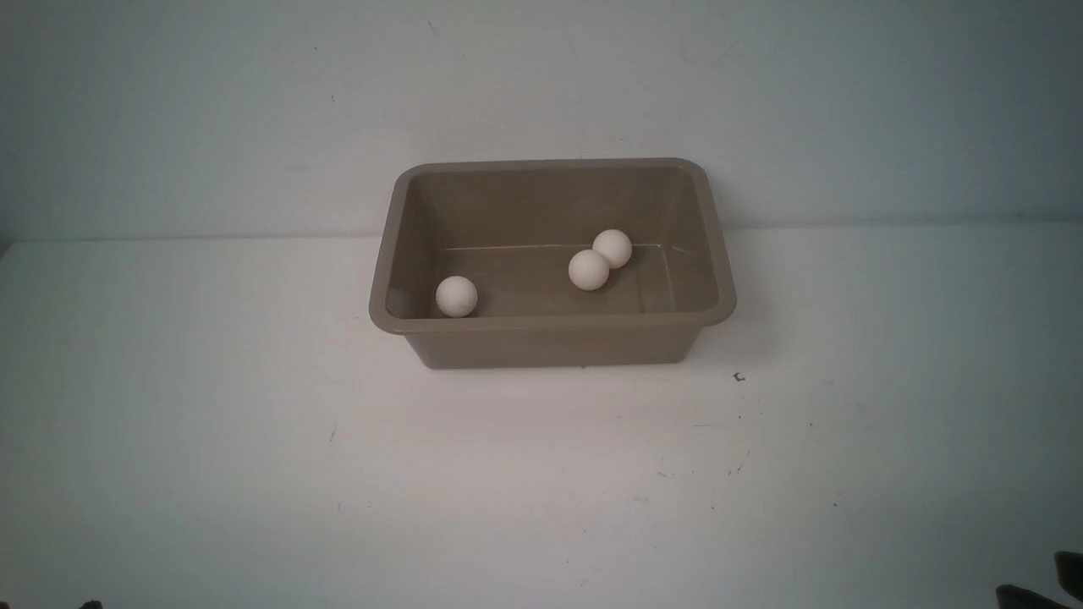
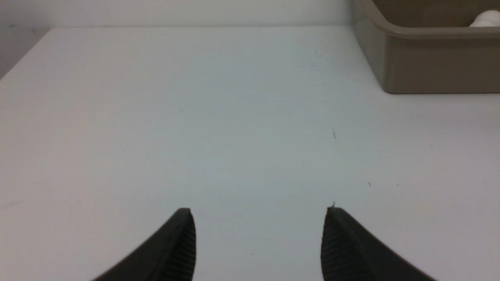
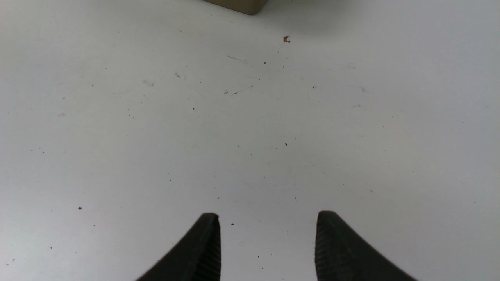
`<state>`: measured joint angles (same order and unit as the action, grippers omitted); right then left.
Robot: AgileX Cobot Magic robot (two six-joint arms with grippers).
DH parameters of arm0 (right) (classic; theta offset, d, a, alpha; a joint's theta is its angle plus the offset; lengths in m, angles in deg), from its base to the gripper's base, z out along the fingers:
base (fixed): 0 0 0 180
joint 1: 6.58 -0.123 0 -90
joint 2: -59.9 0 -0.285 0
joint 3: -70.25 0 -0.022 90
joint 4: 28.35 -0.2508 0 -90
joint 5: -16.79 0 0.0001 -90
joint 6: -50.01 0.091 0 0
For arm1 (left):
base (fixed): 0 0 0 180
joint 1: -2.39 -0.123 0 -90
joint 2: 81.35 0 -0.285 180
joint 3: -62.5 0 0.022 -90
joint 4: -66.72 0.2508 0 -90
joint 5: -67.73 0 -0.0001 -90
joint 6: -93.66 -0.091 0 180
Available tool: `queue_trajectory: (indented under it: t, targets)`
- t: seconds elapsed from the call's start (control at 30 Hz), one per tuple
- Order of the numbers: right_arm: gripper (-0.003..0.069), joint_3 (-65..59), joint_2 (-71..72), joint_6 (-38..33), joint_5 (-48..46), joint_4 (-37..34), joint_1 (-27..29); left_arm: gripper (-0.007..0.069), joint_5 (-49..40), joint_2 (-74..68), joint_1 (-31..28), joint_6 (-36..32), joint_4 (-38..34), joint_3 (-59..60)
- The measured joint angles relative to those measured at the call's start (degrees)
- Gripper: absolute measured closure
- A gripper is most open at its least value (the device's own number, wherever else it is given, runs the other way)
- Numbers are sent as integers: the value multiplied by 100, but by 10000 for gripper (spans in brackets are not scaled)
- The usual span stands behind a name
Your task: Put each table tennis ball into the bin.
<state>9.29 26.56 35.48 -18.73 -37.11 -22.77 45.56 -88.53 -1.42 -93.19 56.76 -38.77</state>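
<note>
The taupe bin (image 1: pixel 550 326) stands at the back middle of the white table. Three white table tennis balls lie inside it: one at the front left (image 1: pixel 456 296) and two touching each other right of the middle (image 1: pixel 589 270) (image 1: pixel 612 248). A fourth ball is not in view. In the left wrist view the bin's corner (image 2: pixel 425 62) shows with a bit of one ball (image 2: pixel 486 19) above the rim. My left gripper (image 2: pixel 258 212) is open and empty over bare table. My right gripper (image 3: pixel 267 216) is open and empty; a corner of the bin (image 3: pixel 242 6) lies far ahead.
The white table (image 1: pixel 254 440) runs back to a pale wall. A small dark speck (image 1: pixel 739 377) lies on the table right of the bin, also seen in the right wrist view (image 3: pixel 286 39). Dark arm parts (image 1: pixel 1049 588) show at the bottom right corner.
</note>
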Motion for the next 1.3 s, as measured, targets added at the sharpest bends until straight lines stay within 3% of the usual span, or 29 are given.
queue_trajectory:
  t: [0.53, 1.3]
  targets:
    - [344, 0, 0, 0, 0, 0, 0, 230, 5, 0, 35, 684, 770, 0]
    - [344, 0, 0, 0, 0, -5, 0, 230, -1, 0, 249, 684, 824, 0]
